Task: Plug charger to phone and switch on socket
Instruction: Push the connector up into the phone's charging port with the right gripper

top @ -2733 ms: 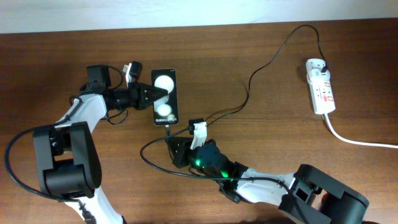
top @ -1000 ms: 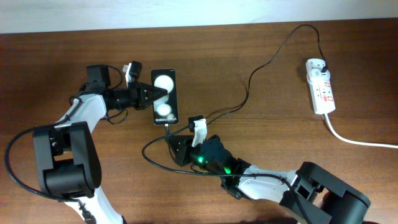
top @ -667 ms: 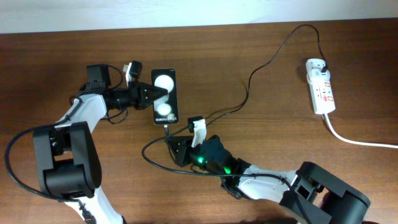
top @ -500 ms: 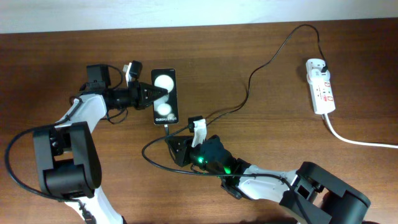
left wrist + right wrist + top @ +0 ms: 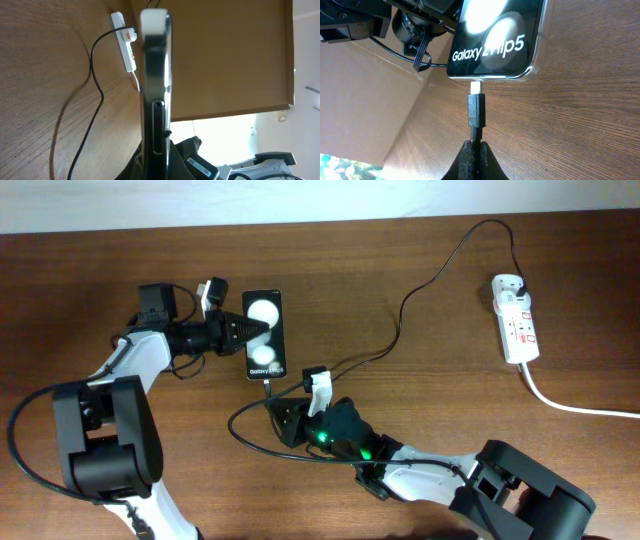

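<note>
at a wooden table (image 5: pixel 120 240), two robot arms work the first half of a charging job. the left gripper (image 5: pixel 246 334) is closed on the side edge of the phone (image 5: pixel 266 336), which is held up above the table with its screen lit, left of the table's middle; the left wrist view shows the handset edge-on between the fingers. the right gripper (image 5: pixel 474 150) is clamped shut on the charger (image 5: pixel 420 285) just behind its connector (image 5: pixel 475 107), which points straight at the port in the phone's bottom edge. the silver tip touches that edge, but bare metal shows between the black housing and the phone, so the connector looks at best partly in and not pushed home. the cable runs in a long loop across the table to the socket (image 5: pixel 517 320), well apart at the far right, where its far end appears to be plugged in beside the white cord (image 5: pixel 570 405). whether the socket's switch is on cannot be told from here, and neither gripper is near it; seating the connector and flipping the switch look to be what remains.
</note>
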Action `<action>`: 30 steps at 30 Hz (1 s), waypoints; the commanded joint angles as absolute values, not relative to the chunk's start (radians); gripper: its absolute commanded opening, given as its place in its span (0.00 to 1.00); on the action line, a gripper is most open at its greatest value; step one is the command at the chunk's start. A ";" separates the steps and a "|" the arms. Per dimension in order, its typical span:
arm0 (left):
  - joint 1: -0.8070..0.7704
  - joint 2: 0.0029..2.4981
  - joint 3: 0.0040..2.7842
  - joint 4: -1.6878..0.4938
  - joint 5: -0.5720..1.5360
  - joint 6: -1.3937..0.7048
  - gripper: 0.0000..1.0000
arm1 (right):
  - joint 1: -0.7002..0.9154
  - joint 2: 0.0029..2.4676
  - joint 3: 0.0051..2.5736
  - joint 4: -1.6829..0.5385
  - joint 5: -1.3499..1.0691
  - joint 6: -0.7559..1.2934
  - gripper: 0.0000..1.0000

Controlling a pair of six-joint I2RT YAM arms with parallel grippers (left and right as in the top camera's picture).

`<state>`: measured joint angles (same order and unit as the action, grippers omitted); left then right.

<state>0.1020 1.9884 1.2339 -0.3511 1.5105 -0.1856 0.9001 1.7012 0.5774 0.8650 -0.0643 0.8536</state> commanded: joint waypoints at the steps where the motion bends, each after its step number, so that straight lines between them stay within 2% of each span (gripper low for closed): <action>1: 0.101 1.993 1.236 -0.352 1.549 -0.194 0.00 | 0.895 1.708 0.580 0.880 0.013 0.847 0.04; 30: 0.101 1.993 1.236 -0.353 1.531 -0.194 0.00 | 0.894 1.708 0.606 0.902 0.118 0.873 0.04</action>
<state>0.1040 1.9884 1.2346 -0.3458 1.4879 -0.1921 0.9115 1.7058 0.5774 0.8730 0.0078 0.8650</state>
